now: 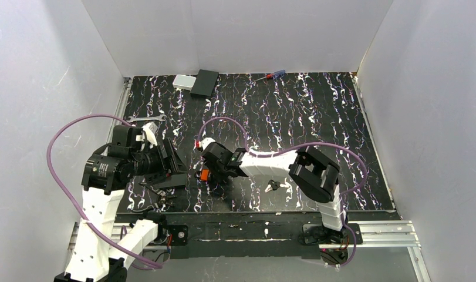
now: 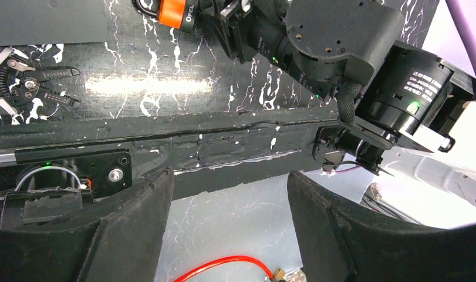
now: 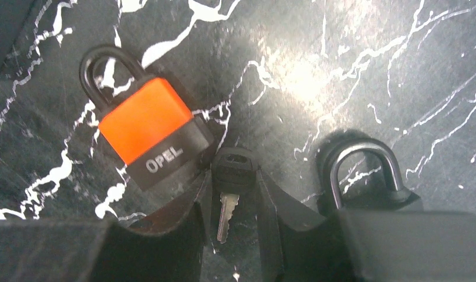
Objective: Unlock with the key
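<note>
Between the matt, slightly rough black fingers [image 3: 182, 220] of the right tool [image 3: 232, 205], the key [image 3: 234, 176] has a dull dark plastic head and a bright bare-metal blade. Beside the tool, the orange padlock [image 3: 142, 120] wears a smooth satin plastic jacket (its shackle [image 3: 97, 61] dark-coated). The tabletop [image 3: 341, 76] is glossy, marble-patterned black.

Robot lab test cell: white panel walls [image 1: 41, 70] boxing in a black white-veined counter [image 1: 294, 111], aluminium mounting rail [image 1: 382, 228].
</note>
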Available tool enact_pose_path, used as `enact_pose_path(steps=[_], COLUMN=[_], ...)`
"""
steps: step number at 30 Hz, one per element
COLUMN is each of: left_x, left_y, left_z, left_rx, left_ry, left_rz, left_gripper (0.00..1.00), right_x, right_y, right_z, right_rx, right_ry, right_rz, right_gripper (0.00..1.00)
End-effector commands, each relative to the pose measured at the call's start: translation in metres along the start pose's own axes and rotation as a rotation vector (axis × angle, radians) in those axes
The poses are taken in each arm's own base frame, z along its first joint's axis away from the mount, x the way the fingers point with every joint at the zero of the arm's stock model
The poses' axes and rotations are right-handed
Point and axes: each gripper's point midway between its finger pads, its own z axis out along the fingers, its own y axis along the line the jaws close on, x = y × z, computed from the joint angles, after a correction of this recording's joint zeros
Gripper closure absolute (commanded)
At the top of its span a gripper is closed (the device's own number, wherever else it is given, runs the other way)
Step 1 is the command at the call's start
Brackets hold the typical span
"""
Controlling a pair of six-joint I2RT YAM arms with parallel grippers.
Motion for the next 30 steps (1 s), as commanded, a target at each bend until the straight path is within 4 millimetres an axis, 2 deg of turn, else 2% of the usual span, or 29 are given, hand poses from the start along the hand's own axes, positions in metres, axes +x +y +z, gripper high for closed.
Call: enact_pose_path(steps=[1,8,12,21,30], left_x=[-0.004,-0.003,0.002,0.008,0.001], left_y=[-0.004,-0.013,-0.018,-0.045,-0.069], left_z=[-0.003,-0.002,-0.003,-0.007,-0.010], left_rx=[0.014,0.052,0.087,0.231,0.348], left_ry=[-0.006,0.026,0.053,0.126,0.158], left_rz=[0.025,0.029,0.034,0.025,0.043], left_gripper=[0.31,0.31,0.31,0.31,0.39], right_x=[0.026,-0.002,-0.019,-0.064,-0.092], right_y=[-0.009,0.001,0.011,0.028,0.047], right_z=[-0.017,-0.051,-0.077,-0.153,-0.227], right_rx=[-0.001,-0.087,-0.168,-0.328,-0.494], right_ry=[0.074,-0.027,-0.107,-0.347,-0.537], right_rz=[-0.066,-0.086,-0.113,-0.136,-0.183], right_gripper=[0.75,0.75,0.75,0.74,0.72])
